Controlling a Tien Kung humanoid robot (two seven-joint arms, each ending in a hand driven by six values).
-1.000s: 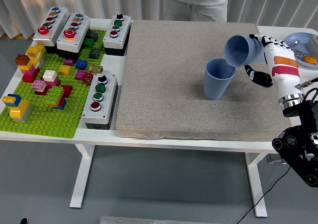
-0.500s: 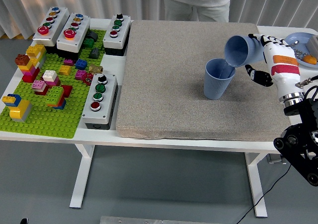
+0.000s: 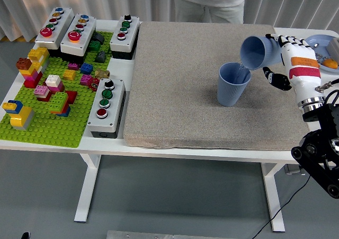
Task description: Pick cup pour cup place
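Note:
A blue ribbed cup stands upright on the grey mat, right of its middle. My right hand is shut on a second blue cup, held tipped on its side with the mouth facing left and down, its lip just above the standing cup's right rim. A thin stream of clear liquid runs from the held cup into the standing one. My left arm is out of view.
A green brick baseplate with several coloured bricks fills the table's left side, with grey button boxes around it. A plate with food sits at the far right. A person in white stands behind the table.
The held cup and my right hand have barely moved, staying tipped over the standing cup. Clear liquid now runs into the standing cup; nothing else has moved.

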